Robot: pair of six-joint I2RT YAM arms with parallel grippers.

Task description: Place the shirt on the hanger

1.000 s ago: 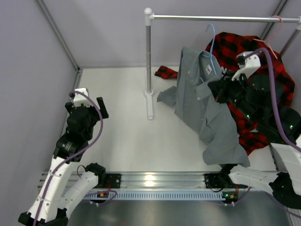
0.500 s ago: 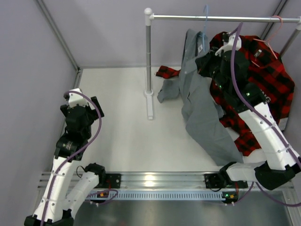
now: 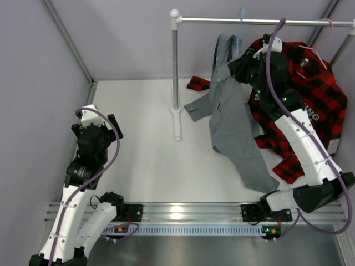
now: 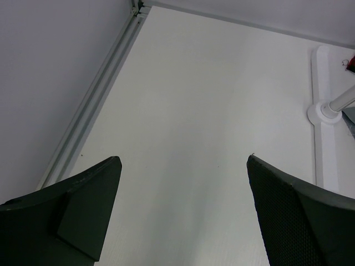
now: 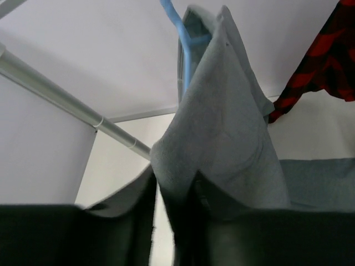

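Left tool (image 4: 181,164) is spread wide, parked well left of the rail (image 3: 260,21) (staying out of the way, I'd guess). Under the rail, the shirt (image 3: 230,116) drapes off the hanger (image 5: 180,39), with its hook up at the rail. Right tool (image 5: 176,233) has shoulder cloth between its fingers, probably to steady it. Can't tell if it's actually pinching.

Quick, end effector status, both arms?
Left end effector: open, empty.
Right end effector: shirt between its fingers; clamped or not, cannot tell.
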